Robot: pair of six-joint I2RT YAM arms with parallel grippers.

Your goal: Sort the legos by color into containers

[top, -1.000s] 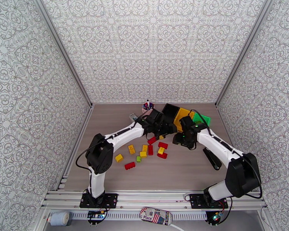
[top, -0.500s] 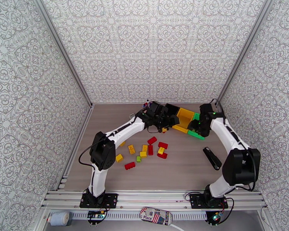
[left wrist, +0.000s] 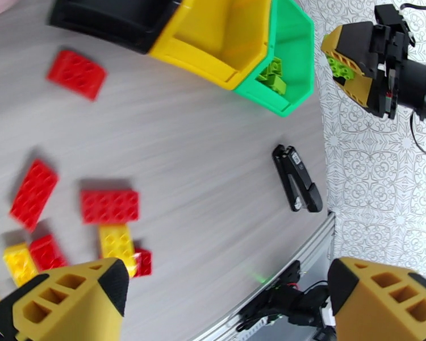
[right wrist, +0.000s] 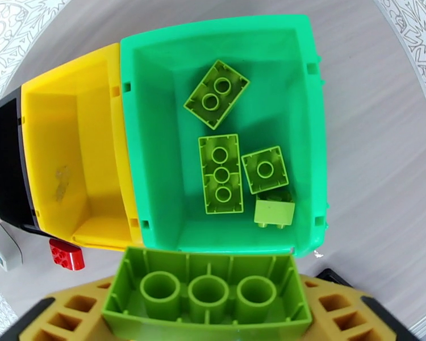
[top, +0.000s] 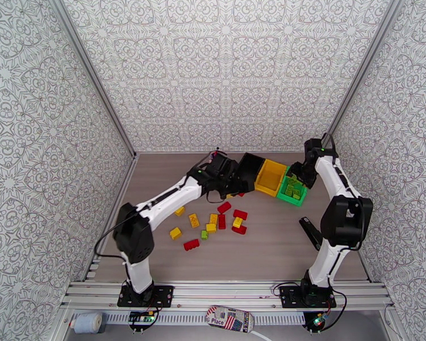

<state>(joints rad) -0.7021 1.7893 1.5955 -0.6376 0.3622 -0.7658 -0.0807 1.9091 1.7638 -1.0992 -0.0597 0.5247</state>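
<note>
While your right gripper [right wrist: 206, 314] is pinching a lime brick [right wrist: 207, 291], seemingly over the green bin [right wrist: 156, 183] rim, you're nearing the drop: centre, then release. Your left gripper [left wrist: 224, 291] is hovering, jaws spread, above loose bricks [left wrist: 109, 206].

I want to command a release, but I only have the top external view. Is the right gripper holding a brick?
Observer: Yes. In the right wrist view the right gripper is shut on a lime green brick, its hollow underside with three tubes facing the camera.
Operator: What lies beneath it?
Observer: That camera looks down into the green bin, just beyond the held brick; four lime bricks lie inside.
Operator: And the left gripper?
Observer: In the left wrist view the left gripper is open, nothing between its fingers; red and yellow bricks lie by one finger.
</note>
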